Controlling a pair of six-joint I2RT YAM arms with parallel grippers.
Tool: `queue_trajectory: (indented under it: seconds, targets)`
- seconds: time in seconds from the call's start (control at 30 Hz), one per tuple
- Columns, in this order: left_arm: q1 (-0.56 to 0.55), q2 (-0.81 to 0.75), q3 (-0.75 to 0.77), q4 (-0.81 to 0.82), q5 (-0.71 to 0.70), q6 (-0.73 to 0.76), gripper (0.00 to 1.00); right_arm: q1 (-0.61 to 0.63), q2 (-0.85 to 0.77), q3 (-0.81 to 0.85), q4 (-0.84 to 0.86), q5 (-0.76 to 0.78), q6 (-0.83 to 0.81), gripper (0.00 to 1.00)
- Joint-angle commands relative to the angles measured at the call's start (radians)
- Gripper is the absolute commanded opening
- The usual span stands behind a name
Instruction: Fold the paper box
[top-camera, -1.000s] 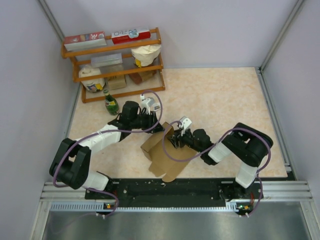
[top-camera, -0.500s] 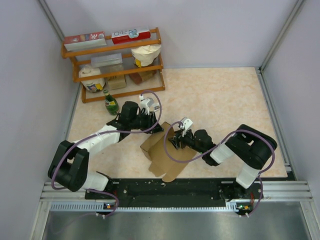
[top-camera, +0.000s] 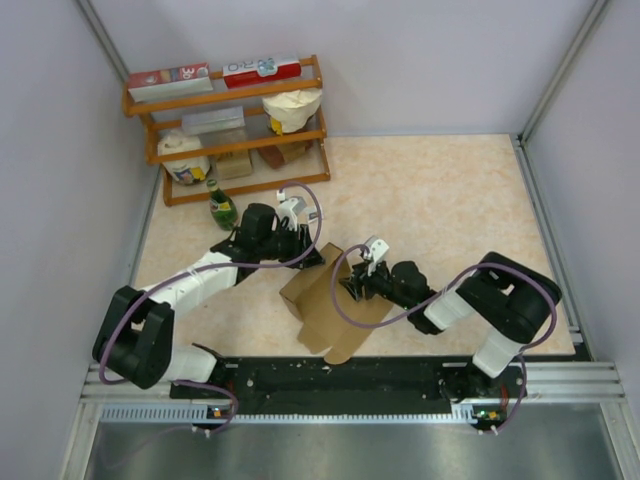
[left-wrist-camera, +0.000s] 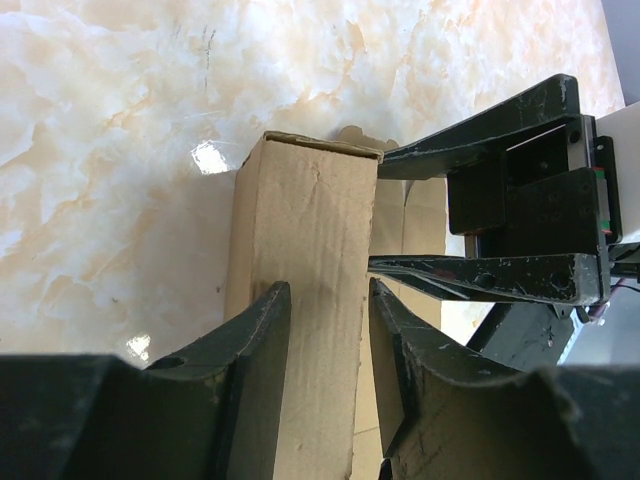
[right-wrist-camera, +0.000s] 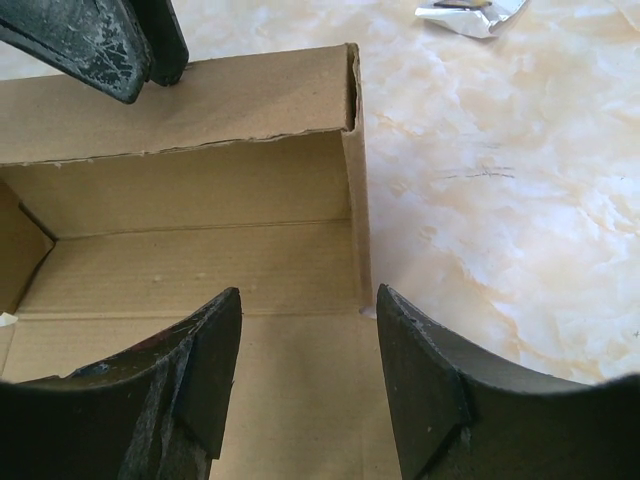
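Note:
The paper box (top-camera: 322, 305) is plain brown cardboard lying half-formed near the table's front, its flaps spread toward me. My left gripper (top-camera: 312, 256) straddles the box's raised far wall (left-wrist-camera: 310, 260); the wall fills the gap between the fingers (left-wrist-camera: 262, 335), which are part open over it. My right gripper (top-camera: 354, 285) hovers open over the box's inner floor (right-wrist-camera: 200, 260) beside a side wall's corner, with nothing between its fingertips (right-wrist-camera: 218, 345). The left wrist view shows the right gripper's fingers (left-wrist-camera: 470, 272) just beyond the wall.
A wooden shelf (top-camera: 170, 100) at the back left holds printed boxes, a cream bag and jars. A green bottle (top-camera: 222, 208) stands in front of it, close to my left arm. A crumpled foil scrap (right-wrist-camera: 470, 12) lies on the marble table beyond the box.
The right arm's elbow has drifted to the right and its gripper has shifted slightly over the box. The left gripper stays on the far wall.

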Motion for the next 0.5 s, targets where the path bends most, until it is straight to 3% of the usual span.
queue_trajectory:
  seconds: [0.0, 0.47]
  targets:
    - [-0.004, -0.037, -0.001, -0.026, -0.016, 0.023, 0.42, 0.014, -0.043, -0.013, 0.026, 0.005, 0.009, 0.56]
    - [-0.001, -0.037, 0.017, -0.043, -0.027, 0.035, 0.42, 0.014, -0.125, -0.040, -0.041, 0.022, -0.003, 0.56]
